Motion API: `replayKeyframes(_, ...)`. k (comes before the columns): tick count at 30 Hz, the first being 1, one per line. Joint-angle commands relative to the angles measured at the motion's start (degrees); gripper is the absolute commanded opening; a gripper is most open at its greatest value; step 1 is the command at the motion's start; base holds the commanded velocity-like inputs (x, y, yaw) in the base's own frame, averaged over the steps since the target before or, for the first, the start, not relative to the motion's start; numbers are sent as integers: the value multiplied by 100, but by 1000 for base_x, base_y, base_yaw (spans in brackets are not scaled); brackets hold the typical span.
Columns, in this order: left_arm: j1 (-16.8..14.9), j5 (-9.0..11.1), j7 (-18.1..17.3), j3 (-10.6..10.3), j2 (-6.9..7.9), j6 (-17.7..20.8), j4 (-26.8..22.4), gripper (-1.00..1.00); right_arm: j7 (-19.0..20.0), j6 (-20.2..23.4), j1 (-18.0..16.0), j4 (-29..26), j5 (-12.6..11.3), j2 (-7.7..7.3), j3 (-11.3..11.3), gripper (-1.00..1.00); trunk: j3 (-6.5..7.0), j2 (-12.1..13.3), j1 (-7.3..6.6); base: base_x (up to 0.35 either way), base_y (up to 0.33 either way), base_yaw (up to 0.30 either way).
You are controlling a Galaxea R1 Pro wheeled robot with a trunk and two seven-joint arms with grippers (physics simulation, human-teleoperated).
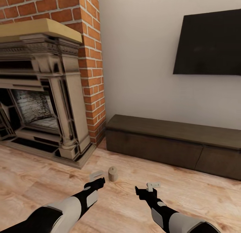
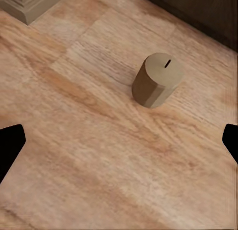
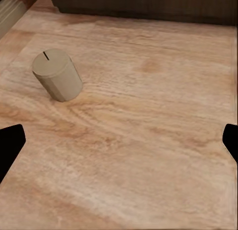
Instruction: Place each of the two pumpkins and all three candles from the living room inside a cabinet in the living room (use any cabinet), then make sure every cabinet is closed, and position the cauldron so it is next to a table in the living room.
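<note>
So we've got our left gripper (image 1: 97, 179) hanging well above the wood floor (image 1: 40, 182) with its jaws spread wide and nothing in them; in the left wrist view the two black fingertips (image 2: 10, 145) sit far apart at the frame edges. Our right gripper (image 1: 147, 187) is the same deal, open and empty, over bare floor. One tan candle (image 1: 113, 173) stands upright on the floor just beside the left gripper, between the two arms, with its little wick slot on top. Past it, the long dark cabinet (image 1: 174, 142) runs along the wall with its fronts shut, under the TV (image 1: 209, 43), with the brick fireplace (image 1: 43, 92) to its left.
</note>
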Motion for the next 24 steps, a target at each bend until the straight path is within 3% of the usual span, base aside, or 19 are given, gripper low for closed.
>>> replayKeyframes(1,-9,39,7,-49,-3,-35,21,100,36,-24,-6,14,-62,1,23,100,-6,-3,-1,19,49,-289)
replayKeyframes(15,-9,38,6,-49,2,-35,21,100,36,-23,-6,14,-78,-4,13,100,-6,-3,-1,2,9,-294)
replayKeyframes(24,-9,35,8,-49,6,-35,21,100,36,-24,-6,15,-78,-4,21,100,-6,-3,-1,0,258,-83)
